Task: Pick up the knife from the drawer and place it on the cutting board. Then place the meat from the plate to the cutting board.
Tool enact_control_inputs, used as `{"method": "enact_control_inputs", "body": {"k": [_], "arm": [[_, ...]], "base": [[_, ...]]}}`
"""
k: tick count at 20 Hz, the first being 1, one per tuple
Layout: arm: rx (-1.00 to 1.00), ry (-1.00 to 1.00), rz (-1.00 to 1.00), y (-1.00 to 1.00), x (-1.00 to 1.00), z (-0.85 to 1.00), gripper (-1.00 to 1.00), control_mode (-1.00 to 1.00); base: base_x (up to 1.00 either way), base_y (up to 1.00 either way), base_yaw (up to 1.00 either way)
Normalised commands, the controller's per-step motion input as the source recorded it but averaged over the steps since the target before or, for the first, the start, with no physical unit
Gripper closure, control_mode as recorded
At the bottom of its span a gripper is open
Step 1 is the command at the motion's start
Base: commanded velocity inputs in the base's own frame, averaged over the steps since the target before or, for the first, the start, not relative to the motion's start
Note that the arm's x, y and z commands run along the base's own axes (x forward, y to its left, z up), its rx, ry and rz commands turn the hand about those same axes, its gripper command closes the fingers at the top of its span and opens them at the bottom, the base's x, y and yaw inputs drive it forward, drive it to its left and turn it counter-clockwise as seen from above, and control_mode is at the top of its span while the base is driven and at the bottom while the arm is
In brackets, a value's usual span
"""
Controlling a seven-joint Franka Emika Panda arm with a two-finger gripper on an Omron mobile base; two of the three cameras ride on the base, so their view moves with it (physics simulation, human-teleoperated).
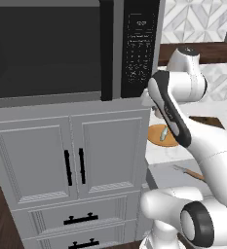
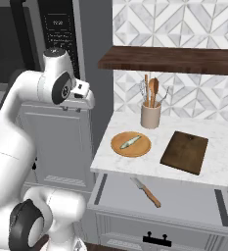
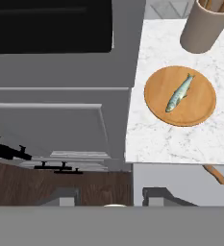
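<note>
The knife [image 2: 146, 191], silver blade and brown wooden handle, lies in the open light-grey drawer [image 2: 184, 201] under the counter; its handle end [image 3: 215, 174] shows in the hand view. A pale greenish meat piece [image 2: 130, 142] lies on the round orange plate [image 2: 118, 147] at the counter's left end. To the plate's right sits the dark cutting board [image 2: 185, 151], bare. My gripper [image 3: 114, 202] hangs high, left of the plate and in front of the tall grey cabinet. It is open, with nothing between its fingertips [image 3: 164, 196].
A cream crock [image 2: 150, 115] with wooden utensils stands behind the plate. A dark wooden shelf [image 2: 169, 60] runs above the counter. A tall grey cabinet with a built-in oven [image 1: 51, 48] stands to the left, with panelled drawers [image 1: 81, 219] below.
</note>
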Motion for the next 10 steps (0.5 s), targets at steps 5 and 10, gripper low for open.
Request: {"method": "enact_control_inputs", "body": {"k": [5,10], "arm": [[0.02,0.01,-0.03,-0.68,-0.28,-0.23,-1.0,-1.0],[0.02,0.01,0.11,-1.0,-0.71,-0.95,-1.0,-1.0]], "base": [[0.0,0.0,0.0],[0.0,0.0,0.0]]}}
